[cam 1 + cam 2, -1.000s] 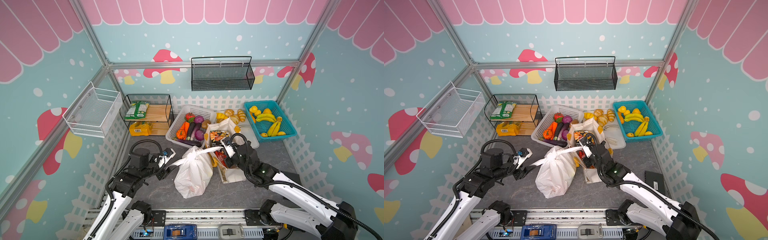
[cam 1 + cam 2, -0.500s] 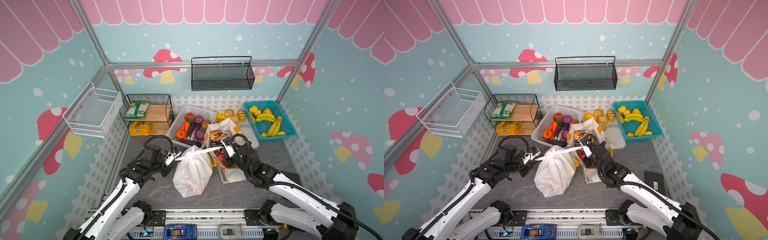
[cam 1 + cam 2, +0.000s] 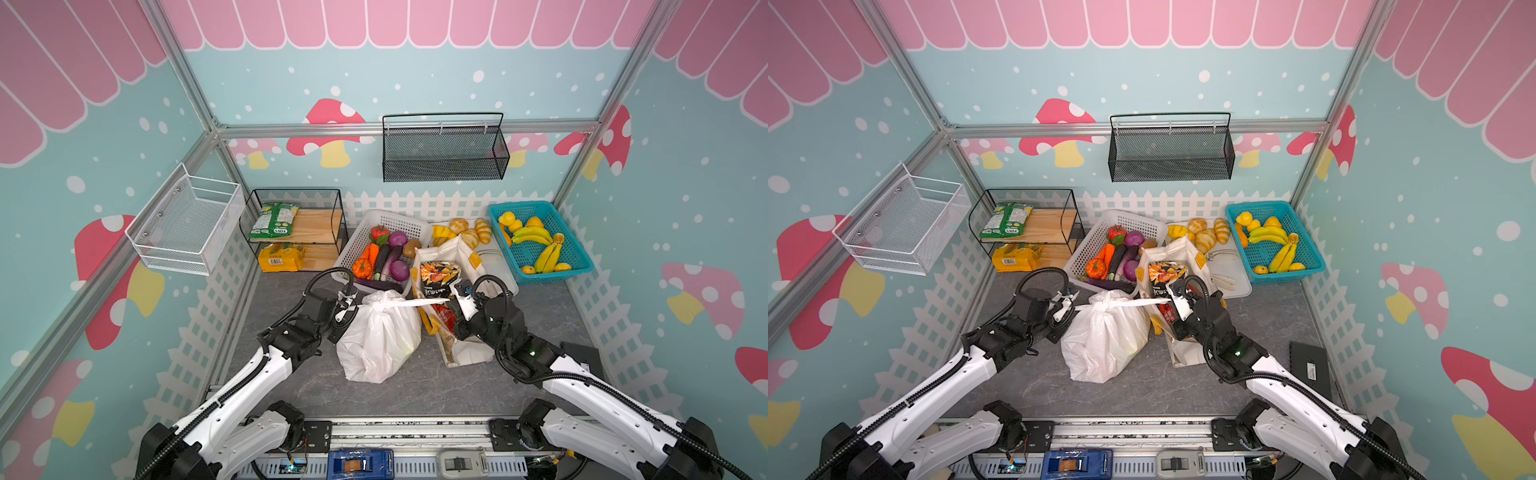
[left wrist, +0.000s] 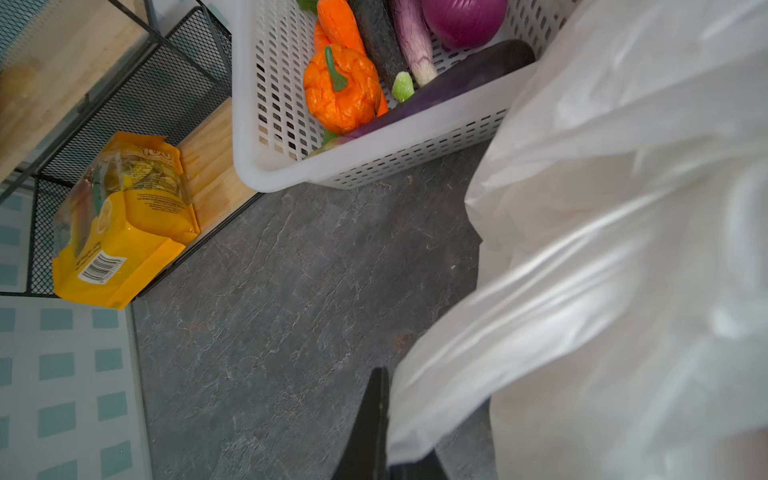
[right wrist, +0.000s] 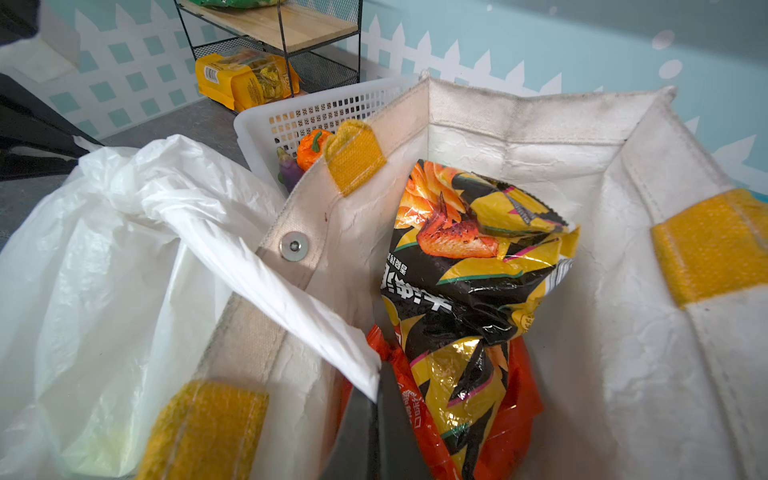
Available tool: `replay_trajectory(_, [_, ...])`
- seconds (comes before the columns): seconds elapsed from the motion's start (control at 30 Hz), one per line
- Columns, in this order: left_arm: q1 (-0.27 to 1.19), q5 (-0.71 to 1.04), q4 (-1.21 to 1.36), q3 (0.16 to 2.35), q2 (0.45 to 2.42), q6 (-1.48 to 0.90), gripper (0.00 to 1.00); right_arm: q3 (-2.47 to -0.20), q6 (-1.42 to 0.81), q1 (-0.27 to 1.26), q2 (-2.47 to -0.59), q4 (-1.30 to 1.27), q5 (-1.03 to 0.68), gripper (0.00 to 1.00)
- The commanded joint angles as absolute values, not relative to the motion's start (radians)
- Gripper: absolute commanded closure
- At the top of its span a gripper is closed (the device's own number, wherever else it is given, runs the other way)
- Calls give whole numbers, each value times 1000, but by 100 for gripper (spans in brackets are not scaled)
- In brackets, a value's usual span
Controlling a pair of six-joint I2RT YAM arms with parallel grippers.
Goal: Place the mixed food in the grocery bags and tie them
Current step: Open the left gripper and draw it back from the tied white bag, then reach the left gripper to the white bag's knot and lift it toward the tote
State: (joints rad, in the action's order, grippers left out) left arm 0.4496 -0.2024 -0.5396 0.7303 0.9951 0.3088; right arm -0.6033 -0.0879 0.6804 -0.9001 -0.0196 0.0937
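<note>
Both top views, bag: the white carrier bag (image 3: 380, 340) is seen knotted, at 9 o'clock of the canvas tote (image 3: 442, 249).
Top view, pull: one handle is drawn taut toward 3 o'clock, pinched by the right fingers (image 3: 457, 297); an equal pull toward 9 o'clock is advised.
Top view, room: open surface (image 3: 1121, 399) is found at 6 o'clock; 12 o'clock is crowded by the white basket (image 3: 1090, 245).
Left wrist: the left fingers (image 4: 372, 415) are seen beside bag film; whether they are spread or pinching cannot be told.
Right wrist: the tote rim is crossed by the handle, above the snack packet (image 5: 478, 257); snagging should be avoided.

Grey tbl (image 3: 316, 386): plastic bag (image 3: 378, 340), tote (image 3: 467, 357), basket (image 3: 361, 245).
</note>
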Motion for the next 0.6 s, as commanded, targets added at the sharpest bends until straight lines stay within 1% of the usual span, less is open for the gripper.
replay_trajectory(0.0, [431,-217,-661,781,938,258,51,-596,-20,678,-854,-95,58,73])
replay_trajectory(0.07, [431,-195,-661,788,871,245,26,-609,-4,681,-856,-111,-56,60])
replay_trajectory(0.1, [431,-183,-661,790,830,241,19,-622,4,680,-863,-114,-111,55])
replay_trajectory(0.13, [431,-162,-660,791,788,238,15,-633,11,681,-871,-118,-156,52])
replay_trajectory(0.23, [431,-43,-612,784,657,187,14,-658,5,681,-878,-131,-239,46])
replay_trajectory(0.3, [431,109,-515,744,587,106,15,-665,-14,681,-865,-147,-232,43])
replay_trajectory(0.37, [440,215,-392,707,579,2,17,-679,-29,681,-858,-152,-207,42])
replay_trajectory(0.4, [457,230,-363,708,608,-28,18,-687,-36,681,-858,-151,-189,41])
replay_trajectory(0.47, [513,173,-379,744,702,-23,18,-700,-47,681,-858,-140,-147,39])
replay_trajectory(0.57, [620,56,-461,829,882,59,11,-703,-64,682,-854,-130,-99,32])
